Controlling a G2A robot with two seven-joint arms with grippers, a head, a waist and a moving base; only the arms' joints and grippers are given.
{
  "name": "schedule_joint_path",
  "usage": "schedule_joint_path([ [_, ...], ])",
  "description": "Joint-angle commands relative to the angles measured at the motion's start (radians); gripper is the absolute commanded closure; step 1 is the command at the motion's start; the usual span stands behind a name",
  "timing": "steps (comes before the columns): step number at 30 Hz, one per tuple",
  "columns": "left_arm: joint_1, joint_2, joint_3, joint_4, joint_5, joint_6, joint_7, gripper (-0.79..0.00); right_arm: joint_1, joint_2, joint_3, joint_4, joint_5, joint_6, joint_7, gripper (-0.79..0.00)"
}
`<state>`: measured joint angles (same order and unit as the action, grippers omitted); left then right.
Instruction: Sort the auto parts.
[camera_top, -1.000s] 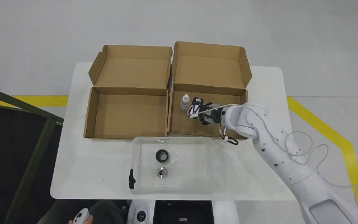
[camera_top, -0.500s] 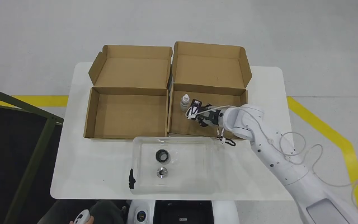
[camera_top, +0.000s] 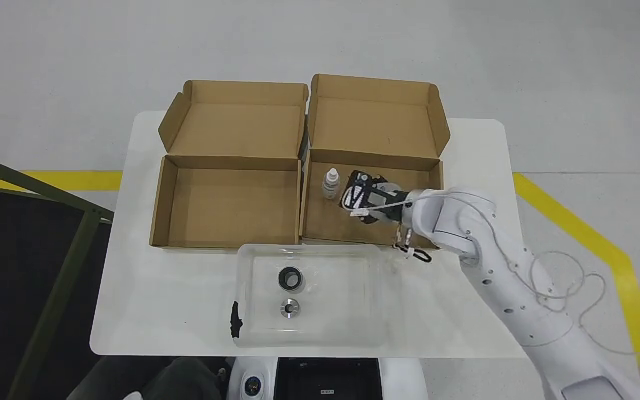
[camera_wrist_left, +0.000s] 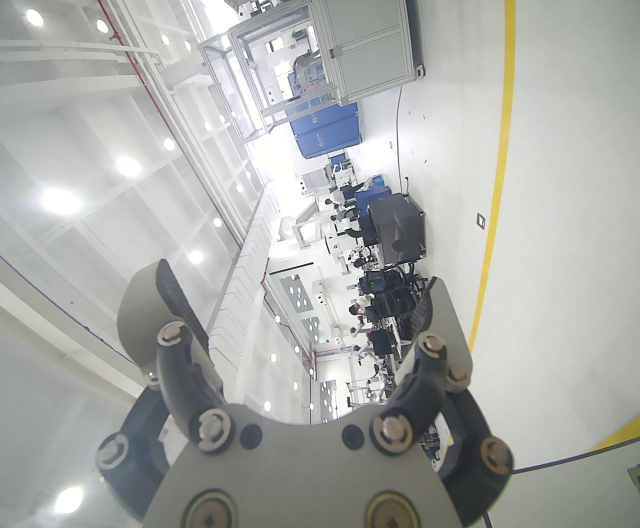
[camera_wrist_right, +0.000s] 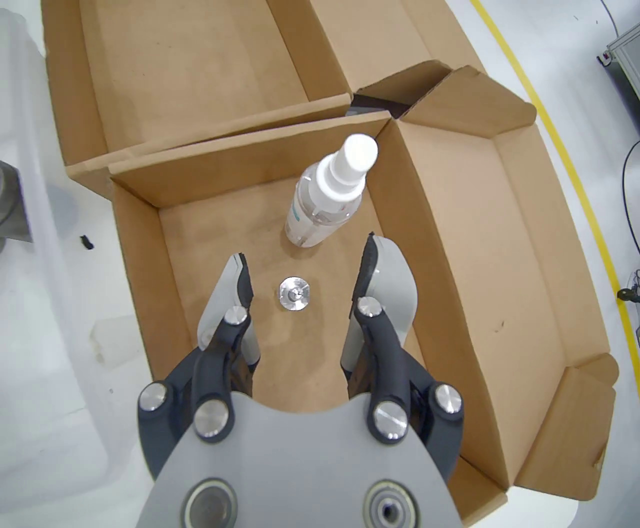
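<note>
My right gripper (camera_wrist_right: 306, 260) hangs open over the floor of the right cardboard box (camera_wrist_right: 465, 210). A small round silver part (camera_wrist_right: 295, 293) lies flat on the box floor, below the gap between the fingers and untouched. A clear spray bottle with a white cap (camera_wrist_right: 330, 200) stands upright just beyond it. In the top view the right gripper (camera_top: 362, 195) sits over the right box (camera_top: 425, 165), beside the bottle (camera_top: 329, 183). A black ring (camera_top: 291, 277) and a silver part (camera_top: 289, 308) lie in the clear tray (camera_top: 312, 253). My left gripper (camera_wrist_left: 300, 285) is open, holds nothing and points up into the room.
The left cardboard box (camera_top: 230, 205) stands open with a bare floor, beside the right one. Both lids are folded back at the far side. A small black piece (camera_top: 236, 322) sits at the tray's front left corner. White table shows left and right of the boxes.
The right arm's elbow has swung to the right, and its gripper has shifted slightly right and turned while staying over the right box. The parts in the tray have not moved.
</note>
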<state>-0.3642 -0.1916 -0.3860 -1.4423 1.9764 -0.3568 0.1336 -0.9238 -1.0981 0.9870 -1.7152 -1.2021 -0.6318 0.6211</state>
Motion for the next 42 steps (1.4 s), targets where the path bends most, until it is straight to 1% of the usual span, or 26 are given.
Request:
schedule_joint_path([
  [1, 0.000, 0.000, 0.000, 0.000, 0.000, 0.000, 0.000, -0.785, -0.033, 0.005, 0.010, -0.046, 0.003, -0.009, 0.005, -0.437],
  [7, 0.000, 0.000, 0.000, 0.000, 0.000, 0.000, 0.000, -0.785, -0.114, 0.014, 0.011, -0.181, 0.000, -0.020, 0.007, -0.480],
  [12, 0.000, 0.000, 0.000, 0.000, 0.000, 0.000, 0.000, -0.785, -0.152, 0.016, -0.003, -0.271, -0.009, -0.015, 0.002, -0.560],
  [14, 0.000, 0.000, 0.000, 0.000, 0.000, 0.000, 0.000, -0.785, -0.160, 0.015, -0.017, -0.299, -0.017, -0.016, 0.000, -0.557],
  [15, 0.000, 0.000, 0.000, 0.000, 0.000, 0.000, 0.000, -0.785, -0.162, 0.014, -0.027, -0.309, -0.023, -0.022, 0.001, -0.542],
  [18, 0.000, 0.000, 0.000, 0.000, 0.000, 0.000, 0.000, -0.785, -0.160, 0.008, -0.069, -0.326, -0.031, -0.033, -0.003, -0.563],
  [19, 0.000, 0.000, 0.000, 0.000, 0.000, 0.000, 0.000, -0.785, -0.157, 0.005, -0.083, -0.326, -0.032, -0.031, -0.004, -0.576],
  [23, 0.000, 0.000, 0.000, 0.000, 0.000, 0.000, 0.000, -0.785, -0.142, -0.007, -0.137, -0.316, -0.046, -0.016, -0.011, -0.563],
  [27, 0.000, 0.000, 0.000, 0.000, 0.000, 0.000, 0.000, -0.785, -0.127, -0.019, -0.190, -0.289, -0.060, -0.011, -0.014, -0.585],
  [29, 0.000, 0.000, 0.000, 0.000, 0.000, 0.000, 0.000, -0.785, -0.119, -0.025, -0.214, -0.268, -0.067, -0.009, -0.013, -0.548],
  [39, 0.000, 0.000, 0.000, 0.000, 0.000, 0.000, 0.000, -0.785, -0.098, -0.052, -0.306, -0.199, -0.118, -0.004, -0.033, -0.548],
  [42, 0.000, 0.000, 0.000, 0.000, 0.000, 0.000, 0.000, -0.785, -0.091, -0.059, -0.321, -0.173, -0.134, -0.001, -0.042, -0.536],
])
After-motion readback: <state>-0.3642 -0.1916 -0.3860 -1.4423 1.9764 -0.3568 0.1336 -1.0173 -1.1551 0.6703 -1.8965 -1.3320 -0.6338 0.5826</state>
